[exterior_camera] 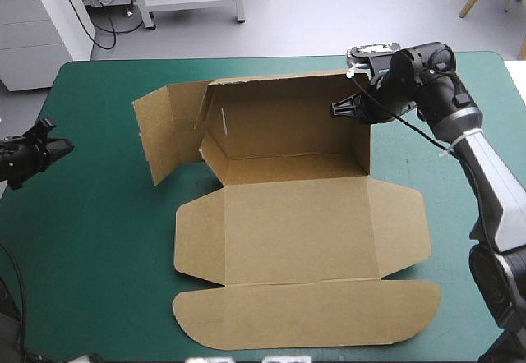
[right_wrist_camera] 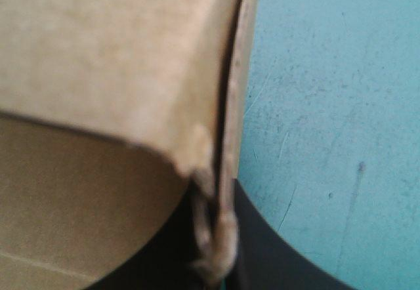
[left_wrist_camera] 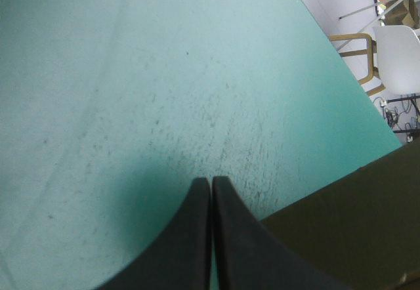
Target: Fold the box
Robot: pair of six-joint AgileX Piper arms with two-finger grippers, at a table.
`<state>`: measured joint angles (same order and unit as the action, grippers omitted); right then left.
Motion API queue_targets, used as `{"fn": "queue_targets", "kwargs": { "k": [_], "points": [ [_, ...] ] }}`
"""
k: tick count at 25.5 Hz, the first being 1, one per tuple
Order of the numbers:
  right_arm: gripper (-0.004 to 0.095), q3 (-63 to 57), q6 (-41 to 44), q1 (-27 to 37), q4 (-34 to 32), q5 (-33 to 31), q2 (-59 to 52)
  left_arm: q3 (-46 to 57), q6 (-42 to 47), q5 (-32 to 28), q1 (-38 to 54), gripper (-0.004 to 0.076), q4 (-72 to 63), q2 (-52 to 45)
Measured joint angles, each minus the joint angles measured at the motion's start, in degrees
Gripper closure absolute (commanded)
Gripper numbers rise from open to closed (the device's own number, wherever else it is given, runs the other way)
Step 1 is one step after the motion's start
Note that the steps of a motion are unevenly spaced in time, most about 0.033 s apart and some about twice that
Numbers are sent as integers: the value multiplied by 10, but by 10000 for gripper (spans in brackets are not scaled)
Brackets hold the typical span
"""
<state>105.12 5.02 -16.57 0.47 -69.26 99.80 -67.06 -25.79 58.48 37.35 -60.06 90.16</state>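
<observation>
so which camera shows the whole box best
The high view: the whole box, rear walls raised, front flaps flat, right pincer on its right wall. The right wrist view shows only a pinched wall edge; the left wrist view, no clear part.

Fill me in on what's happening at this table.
The robot is partway through folding the box. The right hand is shut on the raised wall at the box's far right corner, with the board pinched between its fingers. The far walls stand up, one flap hangs open at the left, and the near panels lie flat on the table. The left hand is shut on nothing, off near the table's left edge.
</observation>
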Motion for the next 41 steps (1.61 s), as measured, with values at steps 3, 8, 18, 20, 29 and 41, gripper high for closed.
{"fn": "queue_targets", "kwargs": {
  "k": [3, 8, 18, 20, 29, 41],
  "points": [
    [925, 2, 1, 0, 23, -15, 0, 0, -3, 0, 0, 734, -12, 0],
    [925, -21, 0, 0, 78, -16, -3, 0, -3, -1, 0, 734, -18, 0],
    [925, -144, -2, 0, 86, -15, -57, 0, -3, -1, 0, 734, -22, 0],
    [925, -153, -4, 0, 81, -15, -57, 0, -3, -1, 0, 734, -23, 0],
    [926, -101, -24, 0, 55, 14, 22, 0, -3, -1, 0, 734, -24, 0],
    [728, -6, -17, 0, 30, 25, 126, 0, -4, -1, 0, 734, -24, 0]
  ]
}}
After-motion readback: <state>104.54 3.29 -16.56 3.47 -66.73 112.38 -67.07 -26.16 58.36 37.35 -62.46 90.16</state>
